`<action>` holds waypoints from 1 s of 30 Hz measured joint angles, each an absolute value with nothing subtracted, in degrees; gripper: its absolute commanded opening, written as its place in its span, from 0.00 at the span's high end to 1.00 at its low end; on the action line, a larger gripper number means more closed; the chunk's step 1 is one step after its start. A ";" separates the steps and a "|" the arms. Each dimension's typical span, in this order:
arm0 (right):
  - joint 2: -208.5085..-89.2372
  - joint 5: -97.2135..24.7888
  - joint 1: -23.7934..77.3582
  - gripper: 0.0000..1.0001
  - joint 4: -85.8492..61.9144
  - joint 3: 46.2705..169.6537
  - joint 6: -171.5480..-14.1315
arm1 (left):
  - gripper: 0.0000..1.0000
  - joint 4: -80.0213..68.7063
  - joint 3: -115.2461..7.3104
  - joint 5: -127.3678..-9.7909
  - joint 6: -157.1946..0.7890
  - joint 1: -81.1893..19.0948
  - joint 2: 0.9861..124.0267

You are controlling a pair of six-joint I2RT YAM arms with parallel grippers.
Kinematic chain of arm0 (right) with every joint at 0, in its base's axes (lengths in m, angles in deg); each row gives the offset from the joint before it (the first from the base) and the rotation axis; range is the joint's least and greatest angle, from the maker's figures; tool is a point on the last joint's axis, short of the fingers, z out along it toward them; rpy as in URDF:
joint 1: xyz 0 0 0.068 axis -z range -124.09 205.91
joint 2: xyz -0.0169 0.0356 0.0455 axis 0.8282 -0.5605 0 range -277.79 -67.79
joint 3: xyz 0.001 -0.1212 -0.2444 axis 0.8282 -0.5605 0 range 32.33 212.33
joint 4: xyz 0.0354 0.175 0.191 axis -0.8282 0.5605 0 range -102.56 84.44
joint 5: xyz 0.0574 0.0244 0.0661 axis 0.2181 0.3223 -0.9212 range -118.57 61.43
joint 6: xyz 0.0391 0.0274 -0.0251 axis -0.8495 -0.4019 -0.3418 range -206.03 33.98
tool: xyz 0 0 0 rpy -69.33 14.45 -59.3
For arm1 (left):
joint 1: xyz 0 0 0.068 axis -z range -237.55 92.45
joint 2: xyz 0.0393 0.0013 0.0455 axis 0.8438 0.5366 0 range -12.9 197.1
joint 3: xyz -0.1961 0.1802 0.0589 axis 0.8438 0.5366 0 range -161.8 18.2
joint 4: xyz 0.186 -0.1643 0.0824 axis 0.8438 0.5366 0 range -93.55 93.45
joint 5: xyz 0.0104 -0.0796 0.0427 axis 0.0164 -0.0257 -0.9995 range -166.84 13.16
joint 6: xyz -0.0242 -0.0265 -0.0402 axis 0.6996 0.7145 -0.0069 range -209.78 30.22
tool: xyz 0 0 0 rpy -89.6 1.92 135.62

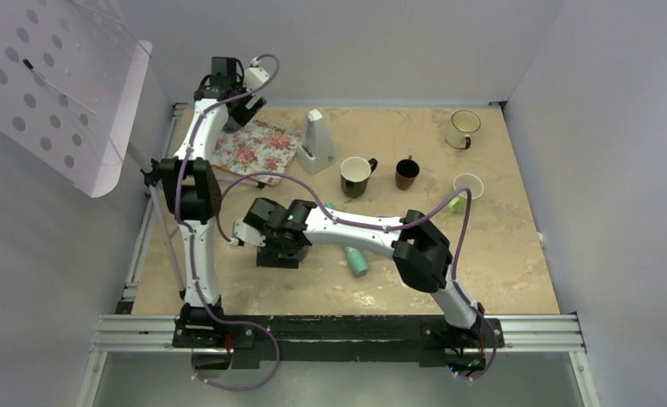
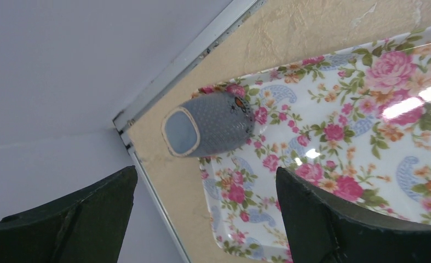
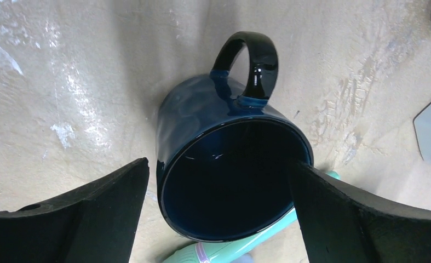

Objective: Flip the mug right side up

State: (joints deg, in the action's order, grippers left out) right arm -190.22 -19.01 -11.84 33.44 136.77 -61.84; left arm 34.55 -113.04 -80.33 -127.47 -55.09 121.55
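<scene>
Plain white walls [image 1: 355,42] box in a sandy beige, mottled surface [image 1: 499,254] on three sides. Aluminium rails [image 1: 550,332] run along its near and left edges. A white perforated panel [image 1: 50,76] juts in at upper left. Lighting is soft and even.

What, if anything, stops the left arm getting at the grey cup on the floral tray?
Probably nothing. The left gripper hangs open over the grey cup at a corner of the floral tray, with nothing between them. The frame rail beside it might crowd one finger.
</scene>
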 measured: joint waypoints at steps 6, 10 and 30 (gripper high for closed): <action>-187.23 -19.03 -11.86 0.01 31.58 135.42 -63.70 | 0.00 30.99 -113.04 -79.50 -137.33 -55.02 125.12; -185.57 -18.88 -11.95 0.01 31.60 134.96 -64.86 | 0.02 30.34 -113.04 -78.93 -140.61 -54.85 127.67; -181.09 -14.99 -12.82 0.01 30.64 130.78 -66.56 | 0.03 49.74 -110.24 -60.33 -140.44 -54.21 125.01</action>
State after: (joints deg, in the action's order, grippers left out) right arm -181.09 -14.99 -12.82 30.64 130.78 -66.56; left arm 49.74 -110.24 -60.33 -140.44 -54.21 125.01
